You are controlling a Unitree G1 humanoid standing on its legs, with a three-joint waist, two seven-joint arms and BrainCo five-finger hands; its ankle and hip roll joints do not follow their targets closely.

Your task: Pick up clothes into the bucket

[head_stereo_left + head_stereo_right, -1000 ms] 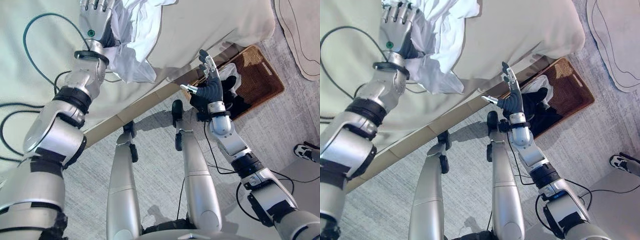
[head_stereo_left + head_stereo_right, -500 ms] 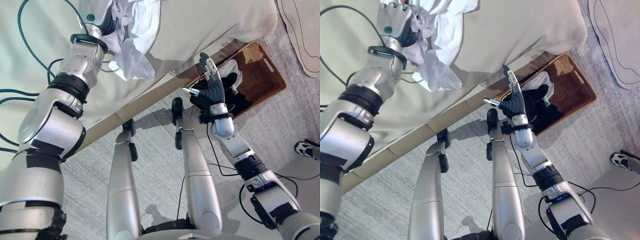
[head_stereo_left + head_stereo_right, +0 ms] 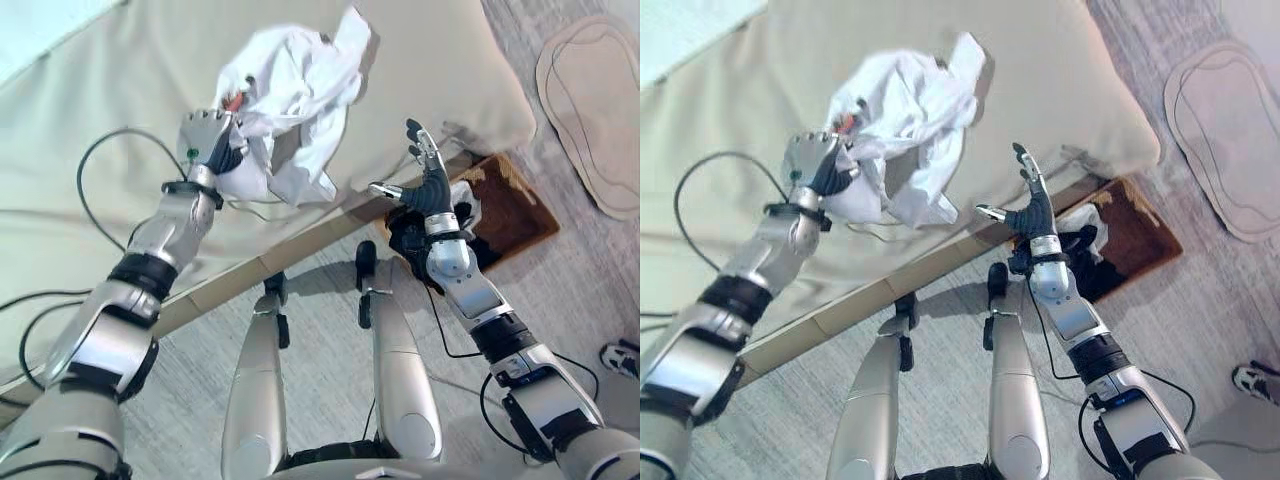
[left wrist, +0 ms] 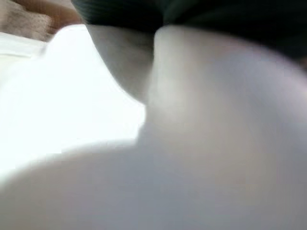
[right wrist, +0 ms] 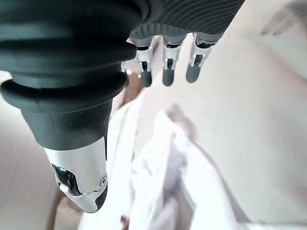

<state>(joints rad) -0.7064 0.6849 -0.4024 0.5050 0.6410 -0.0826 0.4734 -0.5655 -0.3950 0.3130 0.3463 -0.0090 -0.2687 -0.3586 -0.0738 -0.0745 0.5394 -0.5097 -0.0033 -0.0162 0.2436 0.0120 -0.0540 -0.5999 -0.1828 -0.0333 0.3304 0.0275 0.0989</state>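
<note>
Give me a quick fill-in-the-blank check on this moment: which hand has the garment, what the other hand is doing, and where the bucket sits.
1. The white garment is gripped by the robot's ____ hand.
2. The right hand holds nothing, and its fingers are ____.
3. The brown woven bucket sits on the ____, beside the beige bed.
4. The bucket already holds some white and ____ clothes.

Missing words: left; open; floor; black
</note>
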